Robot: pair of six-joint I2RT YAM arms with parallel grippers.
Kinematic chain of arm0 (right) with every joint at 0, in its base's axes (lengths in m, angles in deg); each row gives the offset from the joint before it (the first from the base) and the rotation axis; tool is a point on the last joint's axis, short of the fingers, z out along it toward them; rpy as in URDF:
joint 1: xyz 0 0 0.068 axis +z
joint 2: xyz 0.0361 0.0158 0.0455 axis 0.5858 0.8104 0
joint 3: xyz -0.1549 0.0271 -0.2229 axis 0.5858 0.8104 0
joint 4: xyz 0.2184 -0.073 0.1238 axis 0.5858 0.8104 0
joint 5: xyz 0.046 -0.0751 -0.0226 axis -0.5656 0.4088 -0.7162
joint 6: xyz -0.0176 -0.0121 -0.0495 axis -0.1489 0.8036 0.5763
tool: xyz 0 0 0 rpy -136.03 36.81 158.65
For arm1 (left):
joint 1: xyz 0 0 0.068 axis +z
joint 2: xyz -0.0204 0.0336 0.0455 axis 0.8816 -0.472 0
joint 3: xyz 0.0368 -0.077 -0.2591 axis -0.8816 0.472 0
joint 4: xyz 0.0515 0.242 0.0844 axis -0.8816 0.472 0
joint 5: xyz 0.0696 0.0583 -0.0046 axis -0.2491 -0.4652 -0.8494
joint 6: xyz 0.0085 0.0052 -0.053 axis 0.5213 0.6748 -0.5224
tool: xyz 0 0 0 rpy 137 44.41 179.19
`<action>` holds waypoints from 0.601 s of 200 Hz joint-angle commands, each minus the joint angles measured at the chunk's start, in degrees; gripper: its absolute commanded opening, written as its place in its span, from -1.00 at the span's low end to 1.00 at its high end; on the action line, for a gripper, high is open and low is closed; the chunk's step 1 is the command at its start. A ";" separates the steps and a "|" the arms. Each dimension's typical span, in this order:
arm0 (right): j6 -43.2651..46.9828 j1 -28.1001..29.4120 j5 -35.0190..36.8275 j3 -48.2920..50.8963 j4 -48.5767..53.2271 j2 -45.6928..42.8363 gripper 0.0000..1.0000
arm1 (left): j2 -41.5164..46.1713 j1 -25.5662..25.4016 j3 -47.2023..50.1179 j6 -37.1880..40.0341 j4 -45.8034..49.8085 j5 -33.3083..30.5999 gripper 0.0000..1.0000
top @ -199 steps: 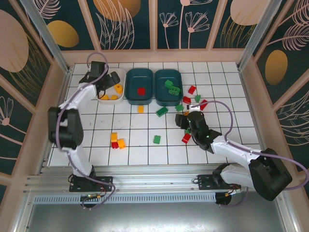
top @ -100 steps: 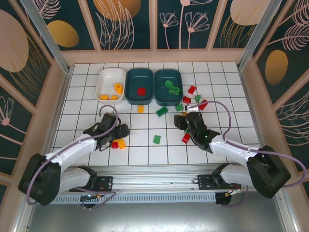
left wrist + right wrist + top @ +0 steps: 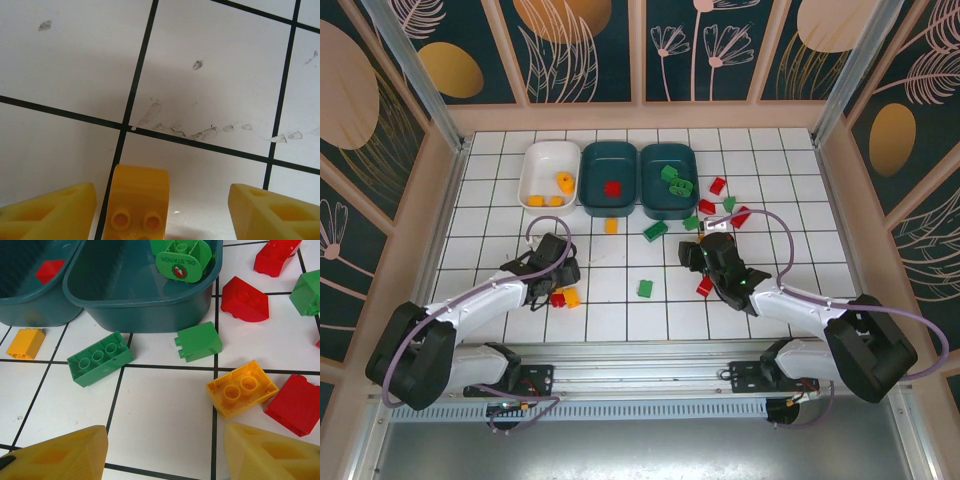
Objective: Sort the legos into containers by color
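Yellow brick (image 3: 138, 202), studs seemingly camera-ward

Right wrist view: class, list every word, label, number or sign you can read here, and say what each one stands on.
"OIL STATION": printed right way up on the green rounded plastic brick lying in the dark teal plastic tray.
The small round red-and-white emblem beside those words is too small to read.
No other brick, tray or tile carries readable text.
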 commanded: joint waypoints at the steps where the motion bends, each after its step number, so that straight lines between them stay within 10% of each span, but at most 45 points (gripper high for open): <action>1: -0.24 0.47 1.82 -0.61 -1.97 -0.68 0.26 | -1.00 -0.17 0.19 0.38 1.15 -1.02 0.27; 81: -0.33 0.56 1.38 -0.78 -2.20 -0.07 0.26 | -4.38 -0.17 0.63 0.80 1.36 -1.85 0.14; 120: -0.33 0.57 1.37 -1.03 -2.33 0.69 0.25 | -6.18 -0.17 0.48 0.84 -1.05 -0.62 -0.35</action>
